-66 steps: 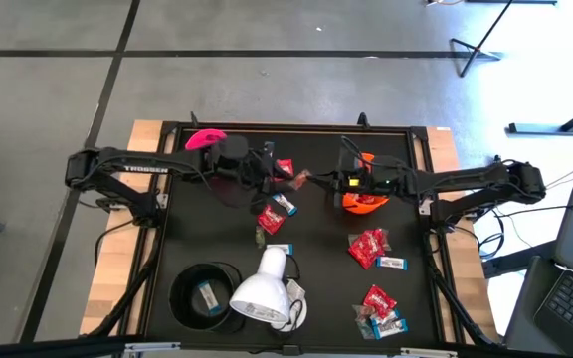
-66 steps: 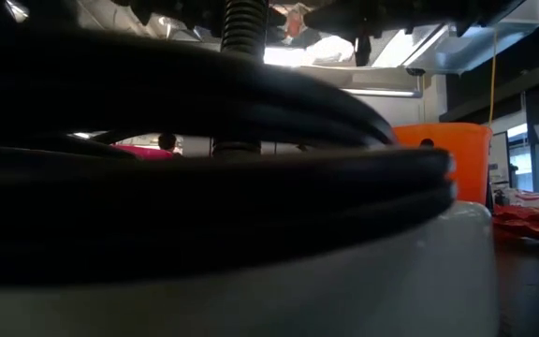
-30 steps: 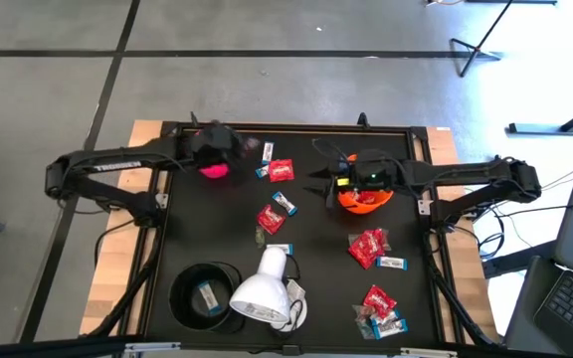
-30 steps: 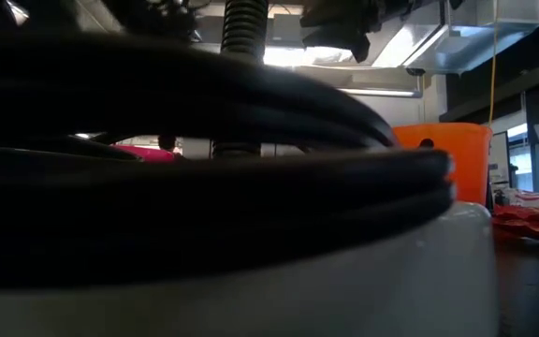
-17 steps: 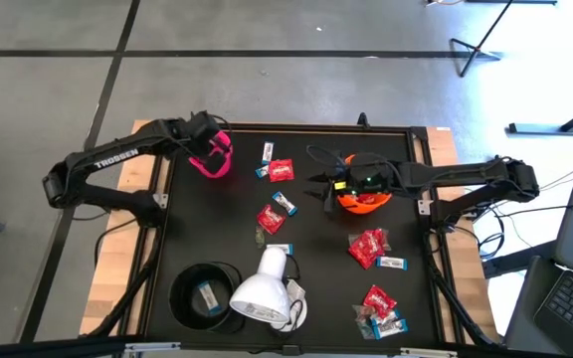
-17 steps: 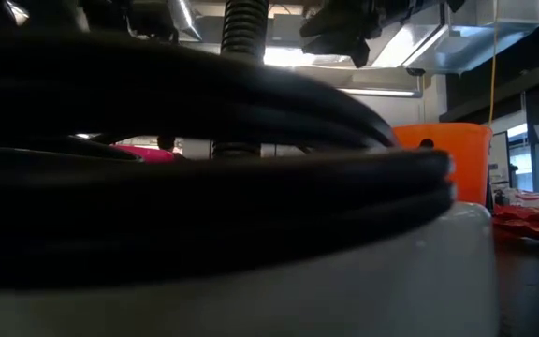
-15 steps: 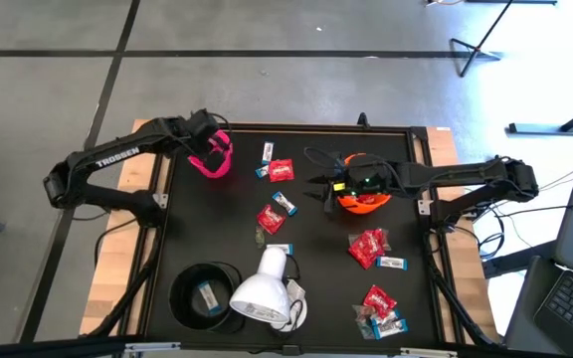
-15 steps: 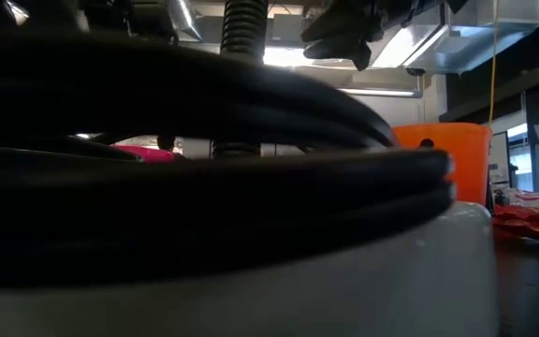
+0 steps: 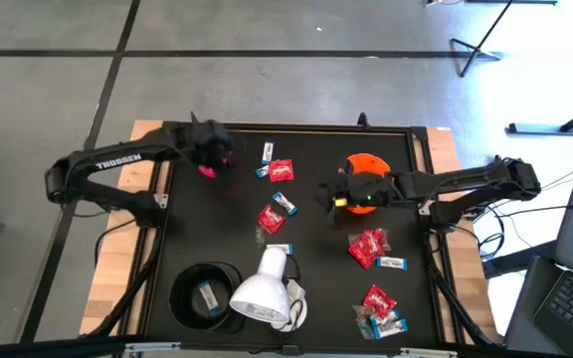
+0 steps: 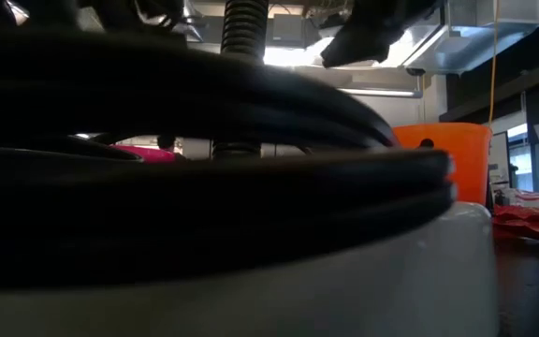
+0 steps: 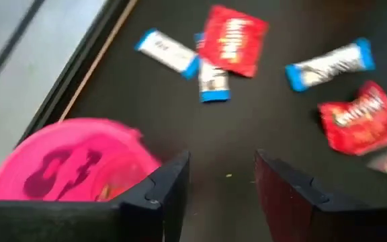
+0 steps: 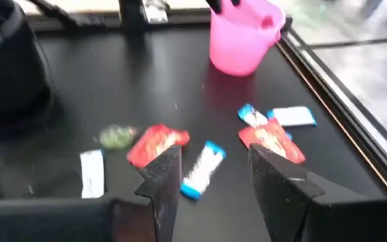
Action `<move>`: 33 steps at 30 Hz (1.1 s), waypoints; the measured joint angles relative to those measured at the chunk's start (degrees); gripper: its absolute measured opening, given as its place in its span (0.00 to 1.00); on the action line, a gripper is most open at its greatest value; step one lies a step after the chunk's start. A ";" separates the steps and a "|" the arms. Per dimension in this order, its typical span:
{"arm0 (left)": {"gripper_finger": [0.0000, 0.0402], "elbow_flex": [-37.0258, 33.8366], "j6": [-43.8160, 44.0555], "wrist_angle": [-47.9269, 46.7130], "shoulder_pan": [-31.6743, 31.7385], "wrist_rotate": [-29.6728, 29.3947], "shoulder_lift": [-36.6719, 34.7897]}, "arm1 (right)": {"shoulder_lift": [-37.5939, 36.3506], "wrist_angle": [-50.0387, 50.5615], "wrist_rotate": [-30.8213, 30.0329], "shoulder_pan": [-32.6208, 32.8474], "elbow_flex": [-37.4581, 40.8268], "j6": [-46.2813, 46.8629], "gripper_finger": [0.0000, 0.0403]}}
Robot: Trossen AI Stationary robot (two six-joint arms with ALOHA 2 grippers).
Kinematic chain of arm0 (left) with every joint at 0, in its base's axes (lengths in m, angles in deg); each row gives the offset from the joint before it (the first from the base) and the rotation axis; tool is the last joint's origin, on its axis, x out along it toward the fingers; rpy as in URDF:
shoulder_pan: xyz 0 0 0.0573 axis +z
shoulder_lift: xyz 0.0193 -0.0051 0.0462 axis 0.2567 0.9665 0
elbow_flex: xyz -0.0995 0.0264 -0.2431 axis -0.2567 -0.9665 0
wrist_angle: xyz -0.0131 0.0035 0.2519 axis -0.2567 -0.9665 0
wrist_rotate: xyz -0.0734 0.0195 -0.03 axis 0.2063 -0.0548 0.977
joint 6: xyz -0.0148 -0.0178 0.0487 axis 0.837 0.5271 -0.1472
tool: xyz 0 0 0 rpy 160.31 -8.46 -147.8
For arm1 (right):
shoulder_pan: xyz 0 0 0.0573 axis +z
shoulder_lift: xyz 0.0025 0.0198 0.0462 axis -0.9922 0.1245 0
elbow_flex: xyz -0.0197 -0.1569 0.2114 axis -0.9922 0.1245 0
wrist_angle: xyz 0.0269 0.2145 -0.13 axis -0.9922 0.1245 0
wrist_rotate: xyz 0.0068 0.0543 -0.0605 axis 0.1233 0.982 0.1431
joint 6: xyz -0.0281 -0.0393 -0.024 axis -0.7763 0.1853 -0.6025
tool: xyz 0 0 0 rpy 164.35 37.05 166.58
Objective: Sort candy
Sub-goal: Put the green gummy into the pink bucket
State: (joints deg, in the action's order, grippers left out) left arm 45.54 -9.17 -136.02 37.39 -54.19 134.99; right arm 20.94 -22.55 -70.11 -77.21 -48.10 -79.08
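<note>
Candy lies scattered on the black table: red packets (image 9: pixel 270 219) and white-and-blue bars (image 9: pixel 285 204) in the middle, and more red packets (image 9: pixel 369 247) at the right. My left gripper (image 11: pixel 220 178) hangs open above the table at the far left, just beside the upright pink cup (image 11: pixel 66 161), with nothing between its fingers. My right gripper (image 12: pixel 213 171) is also open and holds nothing. It hovers by the orange cup (image 9: pixel 364 162) and points toward the middle candy, a red packet (image 12: pixel 156 144) and a bar (image 12: pixel 203 168).
A black cup (image 9: pixel 207 293) holding a wrapped bar stands near the left front. Next to it lies a white lamp head (image 9: pixel 262 288), and black cable coils fill most of the low view. More candy (image 9: pixel 381 310) sits at the right front. A raised frame (image 9: pixel 296 127) rims the table.
My left gripper drew off toward the far left corner, baring the pink cup, then came back over it, tipped further down. My right gripper has swung toward the table's near edge across the orange cup and tipped down. The cups and the candy have stayed in place.
</note>
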 joint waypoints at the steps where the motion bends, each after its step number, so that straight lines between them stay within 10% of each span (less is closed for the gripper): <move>1: 0.38 0.00 -0.17 0.41 -2.47 -0.49 0.29 | 0.00 1.51 -1.01 0.95 0.00 0.18 0.42; 12: 0.38 -2.45 5.38 5.17 -22.32 -2.59 6.46 | -2.84 21.92 -13.53 15.61 -0.02 16.45 0.42; 21: 0.38 -11.01 13.81 22.92 -28.90 1.79 10.34 | -4.28 28.34 -26.46 29.81 -0.02 28.62 0.42; 33: 0.38 -15.25 19.09 40.65 -33.78 -7.71 10.48 | -4.90 29.76 -39.57 38.44 -0.02 40.24 0.42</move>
State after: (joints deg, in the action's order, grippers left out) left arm 30.29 9.92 -95.38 3.62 -61.90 145.47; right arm 16.05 7.21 -109.68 -38.77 -48.12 -38.85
